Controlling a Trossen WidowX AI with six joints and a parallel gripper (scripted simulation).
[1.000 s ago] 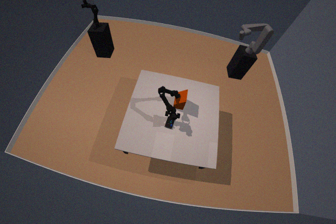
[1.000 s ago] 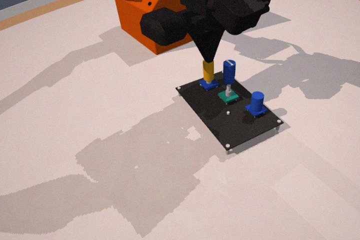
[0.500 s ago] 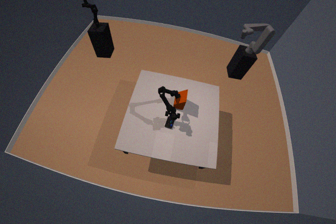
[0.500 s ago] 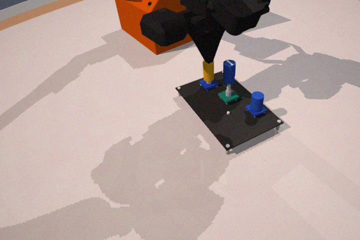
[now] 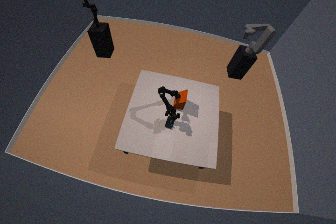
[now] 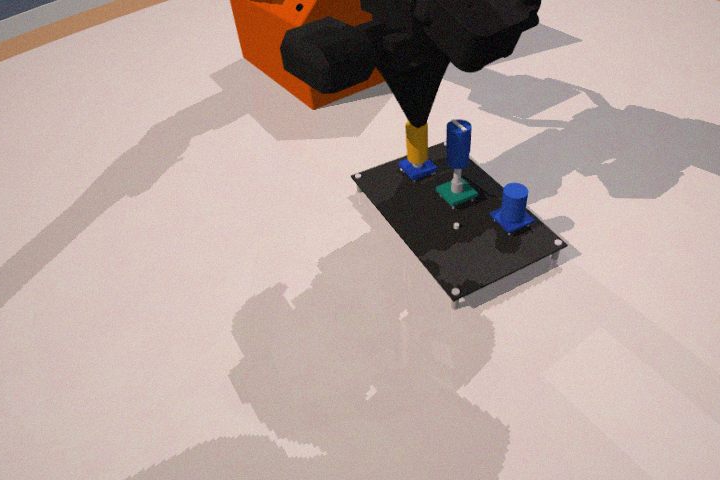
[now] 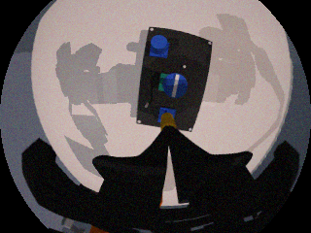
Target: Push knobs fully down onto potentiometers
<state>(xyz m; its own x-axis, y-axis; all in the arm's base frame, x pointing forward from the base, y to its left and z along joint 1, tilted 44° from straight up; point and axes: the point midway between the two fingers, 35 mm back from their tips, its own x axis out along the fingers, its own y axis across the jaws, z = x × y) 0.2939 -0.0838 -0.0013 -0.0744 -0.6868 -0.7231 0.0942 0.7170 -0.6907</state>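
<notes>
The black circuit board (image 6: pixel 406 209) (image 7: pixel 194 87) stands on short legs. My gripper (image 6: pixel 418 124) (image 7: pixel 168 129) is shut and empty, its tips on top of the yellow knob (image 6: pixel 417 144) (image 7: pixel 168 120). That knob is upright over a blue potentiometer (image 6: pixel 417 169) (image 7: pixel 166 112), with a thin bit of shaft showing below it. The tall blue knob (image 6: pixel 458 146) (image 7: pixel 175 85) with a white line is high on its shaft, with a long grey length showing above the green potentiometer (image 6: pixel 456 193) (image 7: pixel 161 83). A short blue knob (image 6: pixel 514 202) (image 7: pixel 158 45) sits low on another blue potentiometer.
An orange box (image 5: pixel 181 97) (image 6: pixel 276 56) with a sloped face stands on the white table (image 5: pixel 144 87) behind the board, close to the arm. Two black pedestals (image 5: pixel 101 42) (image 5: pixel 241 63) carrying other arms stand on the floor away from the table.
</notes>
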